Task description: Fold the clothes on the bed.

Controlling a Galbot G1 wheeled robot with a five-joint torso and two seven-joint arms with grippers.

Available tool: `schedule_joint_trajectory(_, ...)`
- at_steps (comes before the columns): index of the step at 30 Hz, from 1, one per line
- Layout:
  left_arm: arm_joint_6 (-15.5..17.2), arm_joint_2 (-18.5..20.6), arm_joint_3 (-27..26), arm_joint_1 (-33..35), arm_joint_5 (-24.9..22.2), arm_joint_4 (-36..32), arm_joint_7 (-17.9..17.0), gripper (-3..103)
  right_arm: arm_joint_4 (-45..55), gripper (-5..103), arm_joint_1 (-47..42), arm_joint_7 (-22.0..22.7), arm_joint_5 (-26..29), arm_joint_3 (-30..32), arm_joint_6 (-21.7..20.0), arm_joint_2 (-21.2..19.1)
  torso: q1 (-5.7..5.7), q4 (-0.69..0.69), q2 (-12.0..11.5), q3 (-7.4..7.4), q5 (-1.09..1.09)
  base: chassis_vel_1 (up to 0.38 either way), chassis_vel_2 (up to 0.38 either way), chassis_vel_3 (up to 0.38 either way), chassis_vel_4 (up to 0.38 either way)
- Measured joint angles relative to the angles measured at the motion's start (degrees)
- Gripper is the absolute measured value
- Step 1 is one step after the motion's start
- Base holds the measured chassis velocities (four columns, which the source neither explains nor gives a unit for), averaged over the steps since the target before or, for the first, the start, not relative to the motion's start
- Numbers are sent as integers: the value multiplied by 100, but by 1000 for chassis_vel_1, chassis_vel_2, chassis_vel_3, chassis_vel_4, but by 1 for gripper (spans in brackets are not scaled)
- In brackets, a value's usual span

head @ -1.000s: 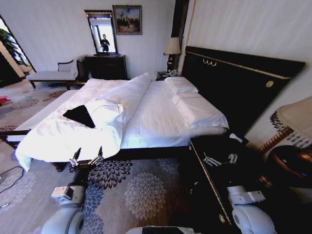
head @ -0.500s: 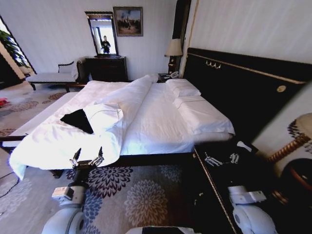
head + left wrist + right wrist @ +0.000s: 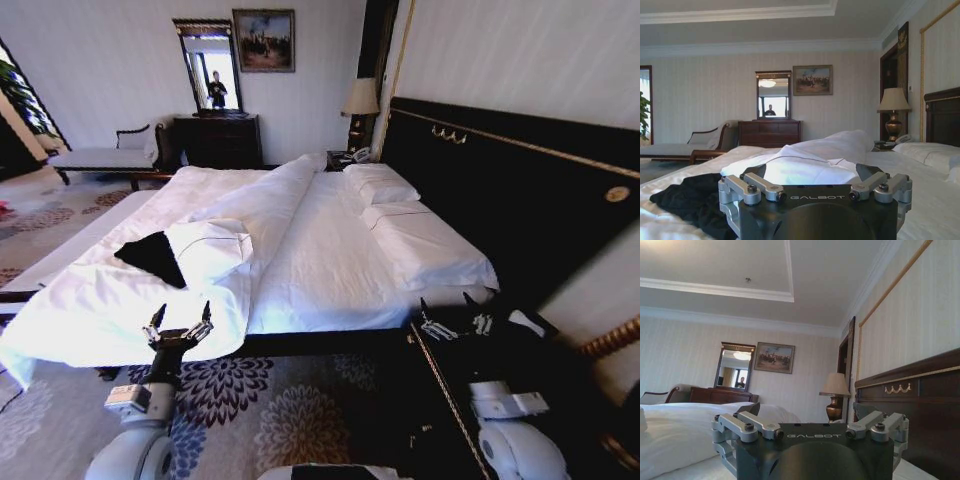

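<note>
The clothes (image 3: 152, 256), one crumpled black T-shirt, lie on the white duvet near the foot-side corner of the bed (image 3: 330, 260), touching a white pillow. My left gripper (image 3: 180, 324) hangs open at the bed's near edge, short of the shirt and a little below it. In the left wrist view the clothes (image 3: 687, 200) lie just past the open left gripper (image 3: 812, 175). My right gripper (image 3: 455, 318) stands open over the dark nightstand (image 3: 480, 400) beside the bed. The right wrist view looks past the open right gripper (image 3: 807, 412) along the bed (image 3: 675, 435).
A tall dark headboard (image 3: 500, 190) backs the bed on the right. A lamp (image 3: 360, 100), a dresser with mirror (image 3: 215, 140) and a chaise bench (image 3: 100, 158) stand along the far wall. Floral carpet (image 3: 280, 410) covers the floor in front of me.
The whole head view has shifted: bed and headboard slid right and down, and the near lamp's shade left the picture, so the camera moved. Both grippers keep their place and stay open.
</note>
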Motion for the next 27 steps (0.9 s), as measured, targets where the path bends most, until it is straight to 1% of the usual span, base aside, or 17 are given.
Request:
schedule_joint_trajectory(5, -16, -13, 3, 16, 3, -20, 0, 100, 0, 100, -6, 0, -2, 0, 0, 3, -1, 1, 0, 0, 0, -137, 162, 153, -144)
schedule_joint_trajectory(11, -31, -15, 4, 16, 4, -22, 2, 100, -10, 100, -13, 0, -5, -2, 1, 16, -1, -1, 1, 0, 1, -144, 121, 135, -142)
schedule_joint_trajectory(17, -36, -16, 10, 10, 4, -21, 2, 100, -46, 100, -4, 9, -12, -2, 23, 31, -1, 1, 1, -1, 0, -149, 162, 161, -142)
schedule_joint_trajectory(22, -41, -14, 11, -7, 8, 7, 2, 100, -53, 100, 5, 182, -31, -43, 25, 62, 0, 0, 0, 0, 0, -141, 157, 143, -148)
schedule_joint_trajectory(27, -51, -13, 11, -28, 8, 24, 2, 100, -89, 100, 19, 196, -78, -46, 42, 73, 3, 1, -1, 1, 0, -64, 64, 56, -56)
